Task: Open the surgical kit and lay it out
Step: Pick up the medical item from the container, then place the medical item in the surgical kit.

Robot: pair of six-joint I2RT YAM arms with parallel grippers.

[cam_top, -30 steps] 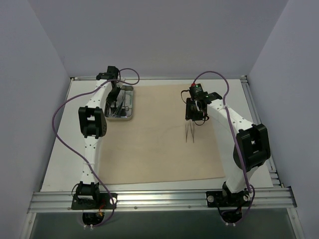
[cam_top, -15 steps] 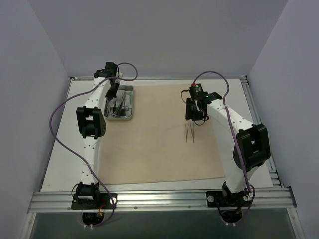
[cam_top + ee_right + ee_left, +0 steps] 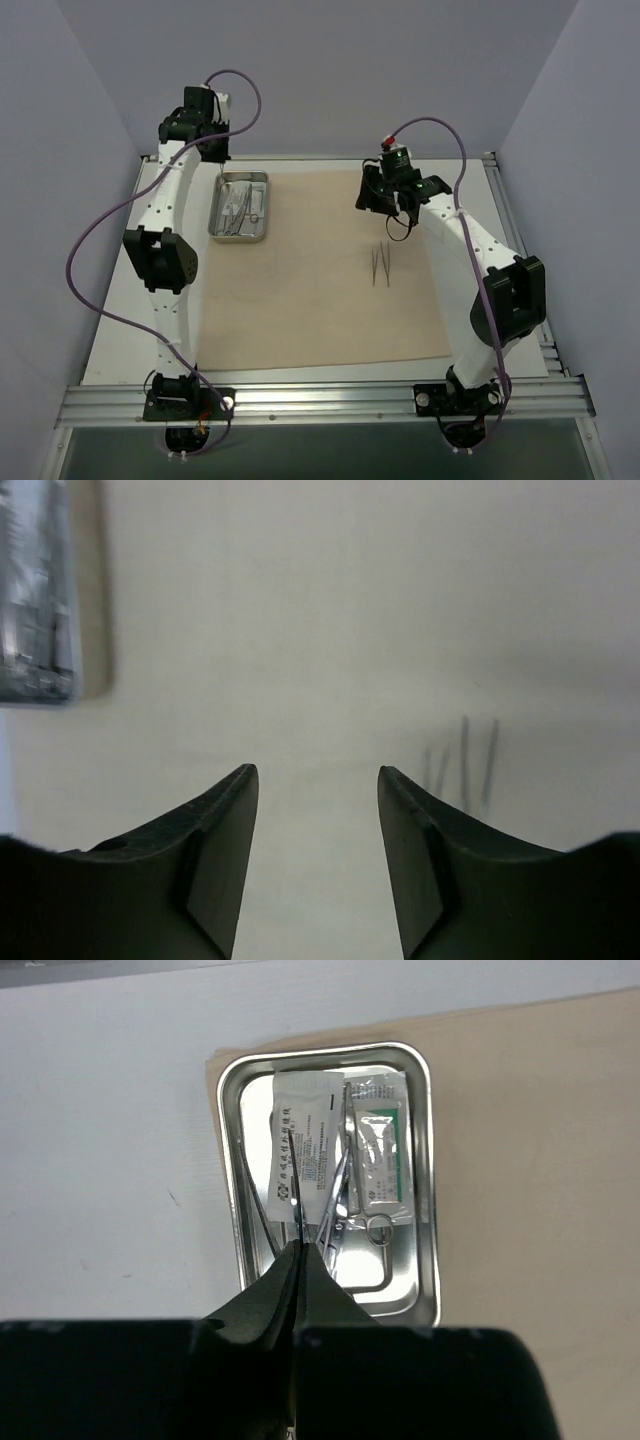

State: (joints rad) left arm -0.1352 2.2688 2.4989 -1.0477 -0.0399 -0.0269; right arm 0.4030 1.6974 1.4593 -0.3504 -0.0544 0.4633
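Observation:
The beige cloth wrap [image 3: 320, 300] lies spread flat. The small steel tray [image 3: 266, 205] sits on its far left corner. In the left wrist view the tray [image 3: 428, 1160] holds a white packet [image 3: 305, 1140], a green-labelled clear packet [image 3: 380, 1155] and steel scissor-handled instruments [image 3: 345, 1215]. My left gripper [image 3: 212, 150] [image 3: 298, 1250] is raised above the tray, shut on a thin steel instrument [image 3: 296, 1215] that hangs down from the jaws. Thin tweezers [image 3: 380, 265] [image 3: 465, 765] lie on the cloth. My right gripper [image 3: 388, 205] [image 3: 318, 772] is open and empty, above and behind them.
White table [image 3: 130, 300] surrounds the cloth, with grey walls on three sides and an aluminium rail [image 3: 320, 395] along the near edge. Purple cables [image 3: 100, 260] loop off both arms. The tray's edge shows at the far left of the right wrist view [image 3: 35, 590].
My left gripper rose out of the tray with the thin instrument in it. My right gripper lifted and drew back from the tweezers.

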